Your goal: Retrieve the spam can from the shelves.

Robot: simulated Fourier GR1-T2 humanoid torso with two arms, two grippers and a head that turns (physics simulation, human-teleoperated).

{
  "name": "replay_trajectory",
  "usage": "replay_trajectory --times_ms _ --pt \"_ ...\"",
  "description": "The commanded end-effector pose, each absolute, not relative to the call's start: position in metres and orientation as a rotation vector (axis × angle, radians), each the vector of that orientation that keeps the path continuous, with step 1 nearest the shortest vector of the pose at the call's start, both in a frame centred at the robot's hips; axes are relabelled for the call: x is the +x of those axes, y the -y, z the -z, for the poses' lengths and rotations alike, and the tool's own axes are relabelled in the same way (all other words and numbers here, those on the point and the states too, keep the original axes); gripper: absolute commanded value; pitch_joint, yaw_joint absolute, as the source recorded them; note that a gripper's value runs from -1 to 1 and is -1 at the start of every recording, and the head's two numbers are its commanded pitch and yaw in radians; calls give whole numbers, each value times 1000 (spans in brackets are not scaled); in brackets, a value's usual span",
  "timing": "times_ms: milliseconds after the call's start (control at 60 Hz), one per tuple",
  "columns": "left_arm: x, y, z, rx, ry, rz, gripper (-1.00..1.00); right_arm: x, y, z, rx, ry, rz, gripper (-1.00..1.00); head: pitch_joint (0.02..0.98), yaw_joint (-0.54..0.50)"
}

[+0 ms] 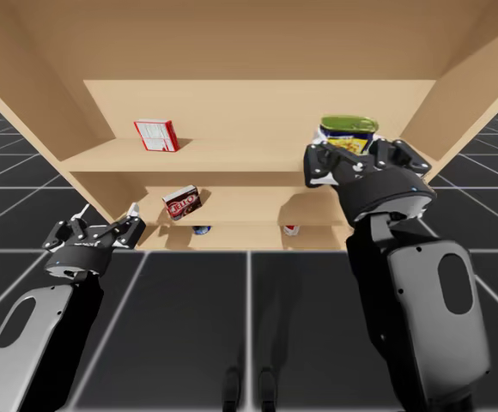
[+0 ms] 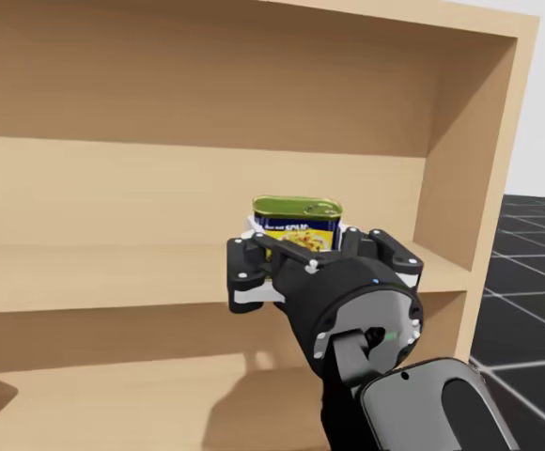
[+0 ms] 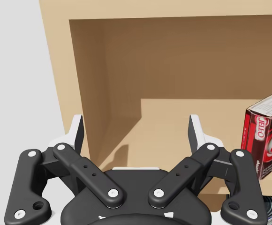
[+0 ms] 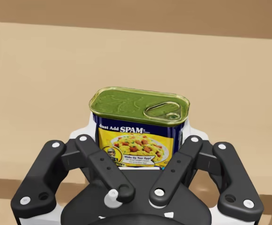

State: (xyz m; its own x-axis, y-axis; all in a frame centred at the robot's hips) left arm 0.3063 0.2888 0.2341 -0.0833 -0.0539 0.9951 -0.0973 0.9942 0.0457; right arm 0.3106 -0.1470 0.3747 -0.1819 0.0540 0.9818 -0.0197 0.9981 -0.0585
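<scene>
The spam can (image 4: pixel 138 126), a blue-and-yellow rectangular tin with a greenish lid, stands upright at the right end of the upper shelf (image 1: pixel 232 163). My right pincer (image 4: pixel 137 136) is closed on it low down: its 2 fingers press the can's 2 narrow sides from opposite directions, with the label facing the wrist. The palm hides the can's base, so I cannot tell whether it rests on the board or has cleared it. I judge the grasp made and the withdrawal to be the step in hand. To do it well, I would lift only a little, enough to free the base without nearing the board above. Then I would draw straight back along the arm's own line, holding the wrist level so the tall tin does not pivot about such a low grip. The shelf's right side wall (image 2: pixel 460 160) stands near, so any sideways drift should go leftward. My left pincer (image 3: pixel 136 136) is spread wide and holds nothing. It hangs by the shelves' lower left corner, with a dark red box (image 3: pixel 267 136) ahead of it and off to 1 side, well apart from the can.
</scene>
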Motion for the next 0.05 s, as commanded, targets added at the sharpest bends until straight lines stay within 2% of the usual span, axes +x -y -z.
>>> replay_trajectory --times_ms 17,50 --pt "306 -289 -235 117 1658 -35 -1000 269 156 -389 -32 1742 3 1000 270 -273" --pt "306 -288 -235 117 1659 -35 -1000 259 158 -390 -32 1771 0 1000 271 -272"
